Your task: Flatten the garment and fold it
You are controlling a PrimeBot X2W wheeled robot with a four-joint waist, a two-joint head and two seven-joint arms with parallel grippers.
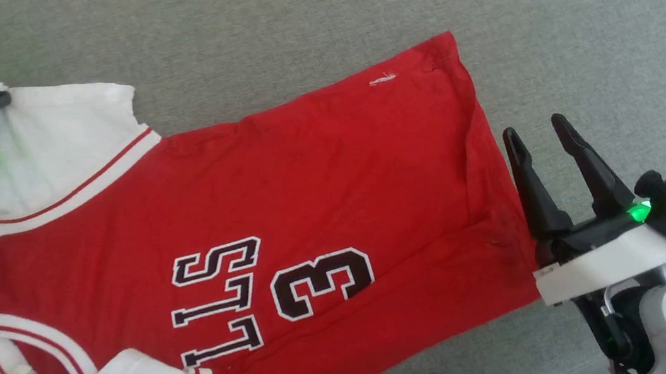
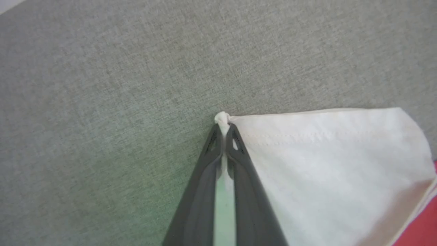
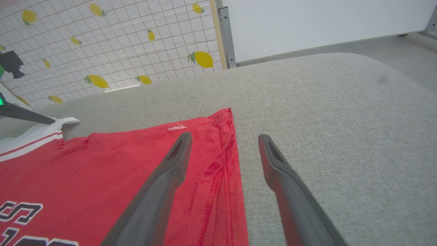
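A grey woven cushion (image 1: 350,13) takes up the head view, and the shirt (image 1: 311,215) lies on it, printed side up. The shirt is mostly flat, with its collar toward 9 o'clock and its hem toward 3 o'clock. The sleeve (image 1: 48,145) at 10 o'clock is spread out, while the one at 7 o'clock is bunched.

The left gripper (image 2: 223,128) is closed tight on the outer corner of the 10 o'clock sleeve, and a nub of white cloth pokes past its tips. The right gripper (image 1: 535,127) sits at 4 o'clock just beside the hem, spread wide and holding nothing. In its wrist view one finger is over the red cloth and the other over bare cushion.

Beyond the cushion's rounded far edge, that view shows a tiled wall (image 3: 102,41) printed with lemons at 11 o'clock. A metal strip (image 3: 225,34) stands at 12 o'clock, with a plain white panel (image 3: 324,24) at 1 o'clock.
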